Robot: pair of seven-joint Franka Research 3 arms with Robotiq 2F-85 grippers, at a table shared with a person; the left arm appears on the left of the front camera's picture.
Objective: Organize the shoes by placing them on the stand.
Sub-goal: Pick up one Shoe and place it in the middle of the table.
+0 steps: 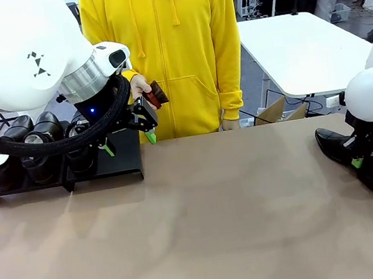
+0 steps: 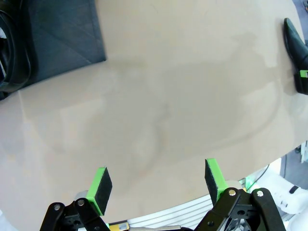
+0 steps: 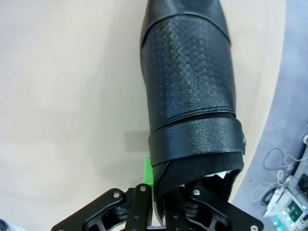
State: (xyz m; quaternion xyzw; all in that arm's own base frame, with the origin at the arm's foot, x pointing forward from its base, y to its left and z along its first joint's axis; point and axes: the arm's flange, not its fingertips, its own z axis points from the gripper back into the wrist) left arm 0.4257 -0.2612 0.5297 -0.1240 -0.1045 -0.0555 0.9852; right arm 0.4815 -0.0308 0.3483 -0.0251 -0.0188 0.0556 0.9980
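Far left: stand (image 1: 117, 165) at the table's (image 1: 200, 229) left edge, three shoes (image 1: 36, 144) lined up on it, right end bare. Left gripper (image 1: 129, 142) hangs high above the bare table, jaws wide apart, nothing between the green pads (image 2: 101, 185). Behind it, a person in a yellow hoodie (image 1: 166, 51) holds a small reddish-brown object (image 1: 157, 95). Far right: one shoe (image 1: 361, 155) lies on the table near the edge. Right gripper (image 1: 359, 159) is clamped onto the rim of the shoe's opening, fingers closed across it.
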